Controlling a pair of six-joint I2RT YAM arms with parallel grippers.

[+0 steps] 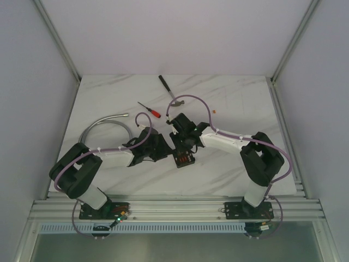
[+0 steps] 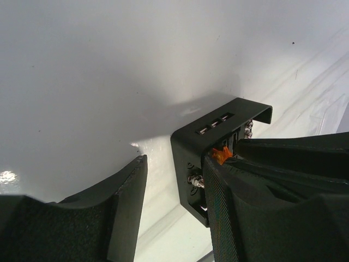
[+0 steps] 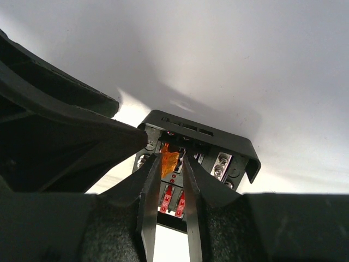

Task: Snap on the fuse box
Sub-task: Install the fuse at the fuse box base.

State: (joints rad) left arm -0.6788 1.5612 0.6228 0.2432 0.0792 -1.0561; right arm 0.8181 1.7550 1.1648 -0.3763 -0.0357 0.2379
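Looking down, we see the fuse box (image 1: 184, 159) at the near middle. Left wrist: left gripper (image 2: 174, 164) gapes open, box by its right finger. Right wrist: right gripper (image 3: 170, 165) is parted over an orange fuse (image 3: 169, 156) in the box; next, we judge, a straight press.

Marbled white worktop (image 1: 240, 164), seen from above. At centre, fuse box (image 1: 184, 159). Above centre, screwdriver (image 1: 149, 109) and hammer (image 1: 168, 89). At left, grey hose (image 1: 109, 117).
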